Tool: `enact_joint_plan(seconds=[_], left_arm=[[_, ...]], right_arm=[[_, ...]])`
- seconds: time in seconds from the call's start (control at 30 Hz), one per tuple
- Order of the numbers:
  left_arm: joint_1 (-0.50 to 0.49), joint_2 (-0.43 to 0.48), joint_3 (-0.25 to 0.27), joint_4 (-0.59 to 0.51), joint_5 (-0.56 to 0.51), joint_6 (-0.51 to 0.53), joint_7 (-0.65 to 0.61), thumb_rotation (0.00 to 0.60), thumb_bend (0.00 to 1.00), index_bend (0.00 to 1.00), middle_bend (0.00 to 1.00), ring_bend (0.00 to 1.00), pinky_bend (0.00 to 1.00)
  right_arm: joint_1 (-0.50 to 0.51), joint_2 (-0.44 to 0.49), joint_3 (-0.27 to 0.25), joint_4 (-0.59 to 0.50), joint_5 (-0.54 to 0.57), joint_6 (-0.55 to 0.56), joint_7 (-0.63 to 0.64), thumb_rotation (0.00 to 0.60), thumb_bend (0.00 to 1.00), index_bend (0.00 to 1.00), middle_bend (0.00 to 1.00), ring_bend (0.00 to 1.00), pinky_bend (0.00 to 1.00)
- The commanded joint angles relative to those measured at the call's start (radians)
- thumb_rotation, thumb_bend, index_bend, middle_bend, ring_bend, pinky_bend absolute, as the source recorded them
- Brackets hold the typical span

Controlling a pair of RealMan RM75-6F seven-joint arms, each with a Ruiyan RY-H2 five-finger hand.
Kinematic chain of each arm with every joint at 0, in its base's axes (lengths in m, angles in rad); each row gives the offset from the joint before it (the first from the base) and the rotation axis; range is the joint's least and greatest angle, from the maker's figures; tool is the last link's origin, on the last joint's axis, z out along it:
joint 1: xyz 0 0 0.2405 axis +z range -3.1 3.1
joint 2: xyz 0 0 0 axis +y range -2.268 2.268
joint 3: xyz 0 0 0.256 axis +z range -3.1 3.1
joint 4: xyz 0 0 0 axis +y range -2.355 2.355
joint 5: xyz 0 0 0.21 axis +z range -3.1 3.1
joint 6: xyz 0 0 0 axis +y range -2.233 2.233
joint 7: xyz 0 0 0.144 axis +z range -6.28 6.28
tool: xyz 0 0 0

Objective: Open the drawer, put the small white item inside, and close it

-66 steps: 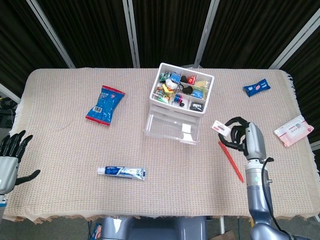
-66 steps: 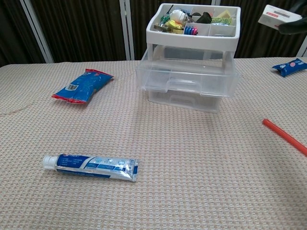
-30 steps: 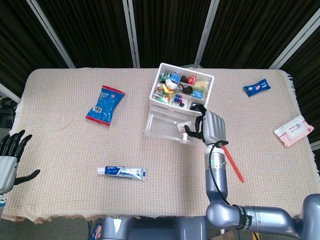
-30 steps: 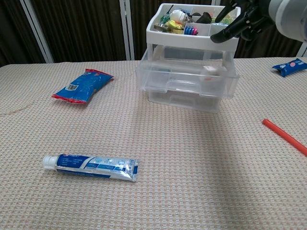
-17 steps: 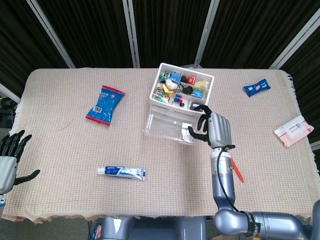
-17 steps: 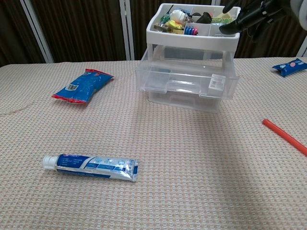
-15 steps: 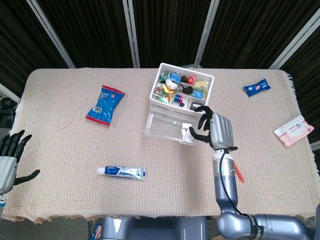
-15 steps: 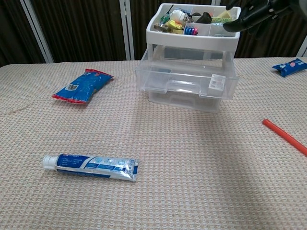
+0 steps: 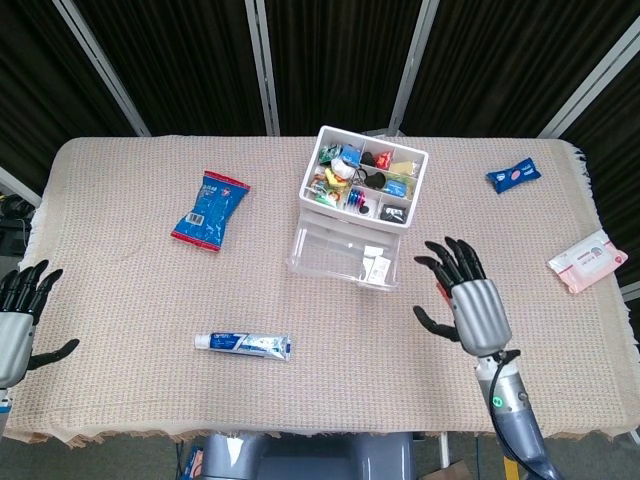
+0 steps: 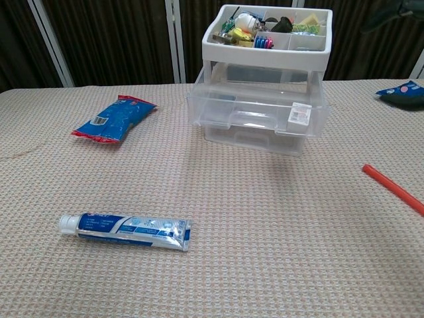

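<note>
A: Where is the small white item (image 9: 377,268)?

B: It lies inside the pulled-out drawer (image 9: 335,252), at the drawer's right end, against the clear front wall. The drawer juts toward six o'clock from the plastic organizer (image 9: 362,180), whose top tray is full of small bits.

A: And the right hand (image 9: 466,297)?

B: It hangs above the cloth at about four o'clock from the drawer, apart from it, fingers spread and holding nothing.

A: The left hand (image 9: 17,320)?

B: At the table's nine o'clock edge, fingers apart too, empty.

A: What else is on the table?

B: A toothpaste tube (image 9: 243,344) toward seven o'clock, a blue snack bag (image 9: 209,209) at ten o'clock, and a red stick (image 10: 393,189) near the right hand in the chest view.
</note>
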Motion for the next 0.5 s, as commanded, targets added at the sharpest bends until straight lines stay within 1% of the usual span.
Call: enact_joint_plan(seconds=[0.03, 0.13, 0.23, 0.5], left_arm=[[0.0, -0.001, 0.0, 0.0, 0.001, 0.001, 0.002, 0.6, 0.14, 0.09, 0.0, 0.0, 0.0], [0.0, -0.003, 0.0, 0.001, 0.004, 0.004, 0.002, 0.6, 0.14, 0.09, 0.0, 0.0, 0.0], [0.002, -0.004, -0.001, 0.001, 0.003, 0.006, 0.0, 0.6, 0.14, 0.09, 0.0, 0.0, 0.0], [0.002, 0.0, -0.004, -0.001, -0.004, 0.004, -0.019, 0.6, 0.14, 0.09, 0.0, 0.0, 0.0]], right_arm=[[-0.07, 0.004, -0.112, 0.191, -0.169, 0.035, -0.069, 0.6, 0.18, 0.16, 0.01, 0.0, 0.0], [-0.078, -0.042, -0.125, 0.311, -0.282, 0.069, -0.176, 0.6, 0.18, 0.15, 0.0, 0.0, 0.0], [-0.08, -0.088, -0.121, 0.389, -0.354, 0.084, -0.279, 0.6, 0.18, 0.12, 0.0, 0.0, 0.0], [-0.067, -0.174, -0.093, 0.466, -0.405, 0.027, -0.433, 0.6, 0.18, 0.1, 0.0, 0.0, 0.0]])
